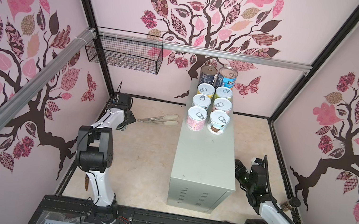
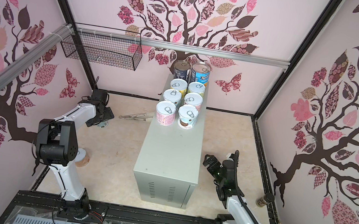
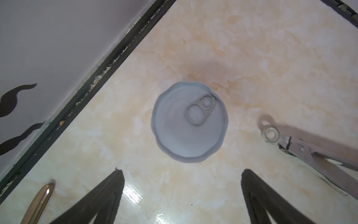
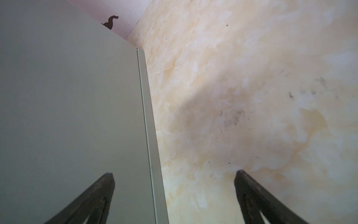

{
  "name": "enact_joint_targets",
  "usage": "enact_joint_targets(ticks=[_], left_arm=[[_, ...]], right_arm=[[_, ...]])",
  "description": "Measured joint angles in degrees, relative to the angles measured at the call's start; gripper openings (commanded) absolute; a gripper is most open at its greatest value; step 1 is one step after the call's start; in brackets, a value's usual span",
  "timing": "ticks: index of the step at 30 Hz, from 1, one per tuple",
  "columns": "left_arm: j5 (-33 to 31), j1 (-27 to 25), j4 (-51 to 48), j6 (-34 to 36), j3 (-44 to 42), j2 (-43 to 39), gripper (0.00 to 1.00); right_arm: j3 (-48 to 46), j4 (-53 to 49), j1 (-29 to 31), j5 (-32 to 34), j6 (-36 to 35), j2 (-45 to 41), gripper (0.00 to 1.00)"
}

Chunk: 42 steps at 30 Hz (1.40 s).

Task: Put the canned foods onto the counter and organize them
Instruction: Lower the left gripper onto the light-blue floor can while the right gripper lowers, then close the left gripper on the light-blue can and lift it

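So, left side first: my left gripper (image 3: 182, 171) is spread as wide as it goes with nothing in it, pointing straight down at the floor near the back-left corner. The short can (image 3: 188, 124) I'm after stands upright right under it, pull-tab lid facing my wrist camera and long axis vertical. In the wrist view it sits just past my fingertips and roughly centred between them, so I reckon it's a small nudge forward, then a drop around its sides. The rim looks a bit wavy, fwiw. My left arm is stretched far out, with the elbow high and the wrist bent down. There's another short can (image 2: 83, 159) on the floor by that elbow, half hidden. The metal tongs (image 1: 159, 119) lie just to the right of my target, near it but not touching. Further right is the counter (image 1: 204, 162), with eight cans in two tidy columns at its far end, the two tall ones at the back, and the near half bare. Over on the right, my right gripper (image 4: 174, 172) is also wide open and empty. It hangs beside the counter's long right side, below the top and above the floor. The left arm is clearly the nearer one here.
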Motion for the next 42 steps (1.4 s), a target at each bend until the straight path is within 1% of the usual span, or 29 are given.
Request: enact_joint_targets(ticks=[6,10,16,27,32,42], left_arm=[[0.17,0.63,1.11,1.79,4.81,4.13,0.98],[0.31,1.75,1.36,2.69,6.49,6.64,0.98],[0.35,3.06,1.29,3.52,6.99,9.46,0.98],[0.66,3.19,1.99,4.09,8.02,12.48,0.98],[1.01,3.21,3.08,4.24,8.02,13.88,0.96],[1.9,3.21,3.91,4.37,8.02,14.16,0.91]], right_arm=[[0.04,2.16,0.5,-2.36,0.79,1.49,1.0],[0.04,2.38,0.55,-3.26,0.81,2.01,1.0],[0.04,3.23,0.55,-4.15,0.96,2.99,1.0],[0.04,4.52,0.59,-5.27,1.4,4.35,1.0],[0.04,5.16,0.59,-5.57,1.53,4.37,1.0],[0.04,5.66,0.59,-5.64,1.88,4.37,1.0]])
